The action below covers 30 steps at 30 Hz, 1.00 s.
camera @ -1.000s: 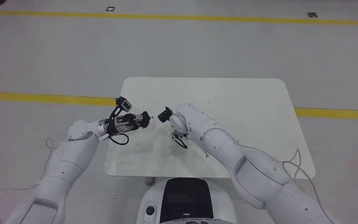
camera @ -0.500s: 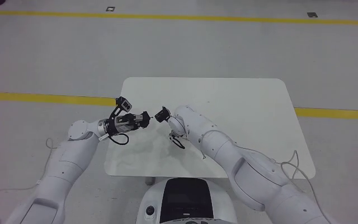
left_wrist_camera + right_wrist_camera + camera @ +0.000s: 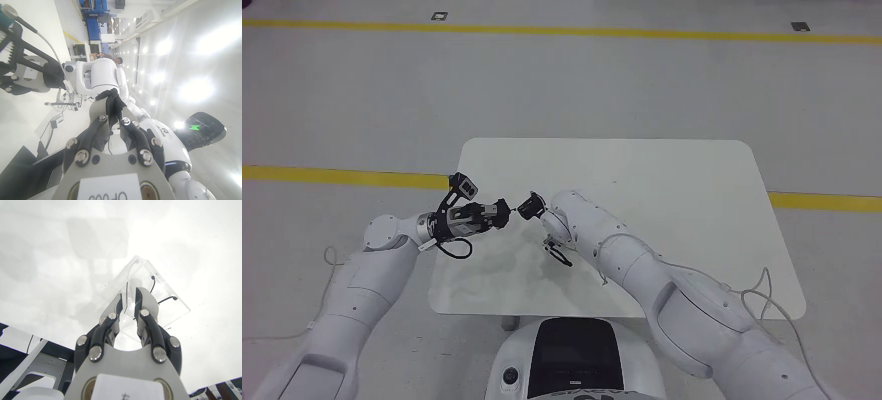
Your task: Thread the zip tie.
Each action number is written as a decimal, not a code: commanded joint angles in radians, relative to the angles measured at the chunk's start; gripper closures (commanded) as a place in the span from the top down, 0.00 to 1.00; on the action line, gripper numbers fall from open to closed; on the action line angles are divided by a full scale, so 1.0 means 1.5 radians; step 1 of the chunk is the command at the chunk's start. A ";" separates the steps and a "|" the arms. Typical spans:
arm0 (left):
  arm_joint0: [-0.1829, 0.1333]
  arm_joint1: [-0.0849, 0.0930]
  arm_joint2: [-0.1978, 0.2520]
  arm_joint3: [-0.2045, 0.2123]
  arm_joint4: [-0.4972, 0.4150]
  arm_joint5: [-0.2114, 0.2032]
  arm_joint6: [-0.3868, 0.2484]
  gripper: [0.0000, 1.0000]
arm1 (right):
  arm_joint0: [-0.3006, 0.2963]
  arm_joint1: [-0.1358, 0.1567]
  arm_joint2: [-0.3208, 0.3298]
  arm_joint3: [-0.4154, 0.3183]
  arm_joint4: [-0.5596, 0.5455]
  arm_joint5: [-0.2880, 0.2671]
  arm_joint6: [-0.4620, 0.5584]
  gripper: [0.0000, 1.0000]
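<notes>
left pincer closed | right pincer fingers parted | the two near each other, not touching

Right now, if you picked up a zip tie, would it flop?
Probably it would bend, since the zip tie lies curved in the clear box. It looks very thin, so likely light and easy to drop.

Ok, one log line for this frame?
left gripper shut | right gripper open, aimed at clear box | zip ties in box | thin black strand between right fingers

white table on pale grey floor; yellow floor lines; blue shelving behind; bright ceiling lights.
</notes>
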 commanded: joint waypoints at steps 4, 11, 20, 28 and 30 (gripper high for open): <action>0.000 0.000 0.000 0.000 0.000 0.000 0.000 0.00 | 0.002 -0.004 0.002 0.008 -0.003 -0.004 -0.004 0.23; 0.000 0.000 0.000 0.000 0.000 0.000 0.000 0.00 | 0.006 -0.011 0.007 0.024 -0.005 -0.006 -0.011 0.23; 0.000 0.000 0.000 0.000 0.000 0.000 0.000 0.00 | 0.007 -0.021 0.008 0.045 -0.012 -0.002 -0.015 0.21; 0.000 0.000 0.000 0.000 0.000 0.000 0.000 0.00 | 0.008 -0.031 0.009 0.065 -0.018 0.005 -0.019 0.09; 0.000 0.000 0.000 0.000 0.000 0.000 0.000 0.00 | 0.008 -0.033 0.009 0.069 -0.020 0.007 -0.019 0.03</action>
